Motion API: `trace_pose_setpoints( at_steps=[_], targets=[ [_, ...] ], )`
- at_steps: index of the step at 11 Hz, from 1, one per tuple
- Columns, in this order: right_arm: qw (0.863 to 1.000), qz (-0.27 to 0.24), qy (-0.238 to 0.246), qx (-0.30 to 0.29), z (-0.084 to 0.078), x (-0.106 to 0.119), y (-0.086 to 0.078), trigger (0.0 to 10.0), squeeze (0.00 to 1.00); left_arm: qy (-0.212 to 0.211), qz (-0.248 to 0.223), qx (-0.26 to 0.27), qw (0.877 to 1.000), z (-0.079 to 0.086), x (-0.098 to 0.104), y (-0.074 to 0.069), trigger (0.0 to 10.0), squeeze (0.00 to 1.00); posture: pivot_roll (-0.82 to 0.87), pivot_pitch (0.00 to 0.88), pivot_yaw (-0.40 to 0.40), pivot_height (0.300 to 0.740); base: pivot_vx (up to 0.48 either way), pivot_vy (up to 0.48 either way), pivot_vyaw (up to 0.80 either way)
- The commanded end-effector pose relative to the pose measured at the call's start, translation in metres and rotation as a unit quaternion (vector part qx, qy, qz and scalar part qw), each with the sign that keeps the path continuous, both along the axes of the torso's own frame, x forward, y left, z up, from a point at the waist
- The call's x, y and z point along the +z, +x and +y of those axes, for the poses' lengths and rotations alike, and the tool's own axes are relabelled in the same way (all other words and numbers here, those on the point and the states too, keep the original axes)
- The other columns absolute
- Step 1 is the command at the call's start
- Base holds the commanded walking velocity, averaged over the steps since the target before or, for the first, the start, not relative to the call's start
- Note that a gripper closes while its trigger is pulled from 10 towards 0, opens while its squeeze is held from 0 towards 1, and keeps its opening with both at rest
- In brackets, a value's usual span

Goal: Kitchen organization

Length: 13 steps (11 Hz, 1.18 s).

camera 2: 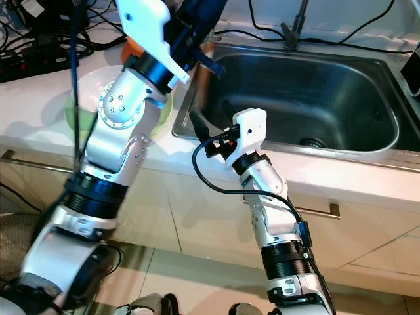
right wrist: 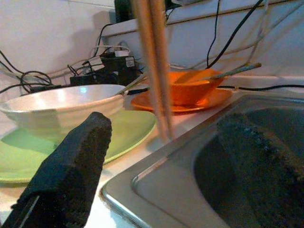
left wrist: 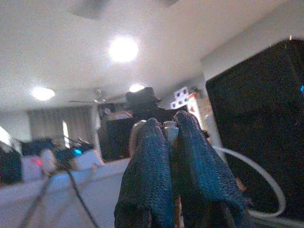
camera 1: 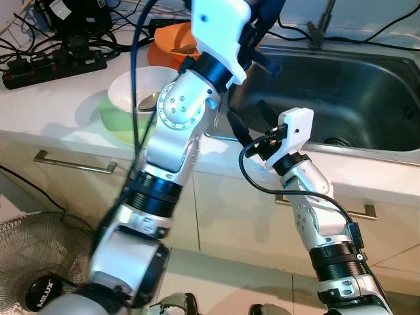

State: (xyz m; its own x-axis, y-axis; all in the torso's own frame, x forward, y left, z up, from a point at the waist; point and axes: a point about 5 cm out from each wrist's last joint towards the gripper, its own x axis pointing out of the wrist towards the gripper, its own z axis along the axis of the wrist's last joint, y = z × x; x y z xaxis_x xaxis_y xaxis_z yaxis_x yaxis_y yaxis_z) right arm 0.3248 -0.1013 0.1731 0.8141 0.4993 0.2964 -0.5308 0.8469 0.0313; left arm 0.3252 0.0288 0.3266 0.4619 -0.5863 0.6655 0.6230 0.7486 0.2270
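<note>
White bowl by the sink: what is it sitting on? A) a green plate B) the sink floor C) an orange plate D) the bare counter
A. The white bowl rests on the green plate, left of the sink; the orange plate carries an orange bowl.

A home kitchen, seen at the sink.

A stainless steel sink [camera 2: 308,98] is set into a pale worktop [camera 1: 59,111], with a tap base [camera 2: 292,29] at its far edge and cream cabinet doors with bar handles [camera 1: 73,163] beneath. On the worktop to the left stand a white bowl [camera 1: 141,88] on a green plate [camera 1: 115,121] and an orange bowl [right wrist: 190,88]. A power strip [camera 1: 52,69] with tangled cables lies at the far left.
</note>
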Motion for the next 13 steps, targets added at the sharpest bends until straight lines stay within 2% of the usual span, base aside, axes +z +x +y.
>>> trace_pose_setpoints(
  at_steps=[1,3,6,9,10,11,13],
  targets=[
    [1.000,-0.001,-0.003,0.004,0.003,0.001,-0.002,10.0,0.00,-0.012,0.027,-0.014,0.999,0.004,-0.004,0.003,10.0,0.00,0.00,0.091,0.065,0.740,0.000,0.000,0.00],
    [0.999,-0.007,-0.021,-0.026,0.003,0.000,0.003,10.0,0.00,-0.003,0.035,-0.026,0.999,0.004,-0.008,0.003,10.0,0.00,0.00,0.093,0.066,0.740,0.000,0.000,0.00],
    [0.999,-0.005,-0.020,-0.033,0.006,0.000,0.005,10.0,0.00,0.008,0.048,-0.060,0.997,-0.002,-0.011,-0.002,10.0,0.00,0.00,0.092,0.067,0.740,0.000,0.000,0.00],
    [0.998,-0.004,-0.015,-0.063,0.001,0.000,0.010,10.0,0.00,0.008,0.059,-0.078,0.995,-0.005,-0.012,-0.004,10.0,0.00,0.01,0.089,0.067,0.740,0.000,0.000,0.00],
    [0.998,-0.006,-0.015,-0.064,0.001,0.000,0.011,4.2,0.00,0.011,0.058,-0.074,0.996,-0.004,-0.012,-0.004,10.0,0.00,0.01,0.089,0.066,0.740,0.000,0.000,0.00],
    [0.998,-0.007,-0.015,-0.065,0.001,0.001,0.011,0.0,0.00,0.014,0.057,-0.071,0.996,-0.004,-0.011,-0.004,10.0,0.00,0.01,0.089,0.066,0.740,0.000,0.000,0.00],
    [0.998,-0.010,-0.013,-0.066,0.000,0.001,0.011,0.0,0.00,0.033,0.050,-0.055,0.997,-0.003,-0.014,-0.003,10.0,0.00,0.01,0.090,0.067,0.740,0.000,0.000,0.00]
  ],
)
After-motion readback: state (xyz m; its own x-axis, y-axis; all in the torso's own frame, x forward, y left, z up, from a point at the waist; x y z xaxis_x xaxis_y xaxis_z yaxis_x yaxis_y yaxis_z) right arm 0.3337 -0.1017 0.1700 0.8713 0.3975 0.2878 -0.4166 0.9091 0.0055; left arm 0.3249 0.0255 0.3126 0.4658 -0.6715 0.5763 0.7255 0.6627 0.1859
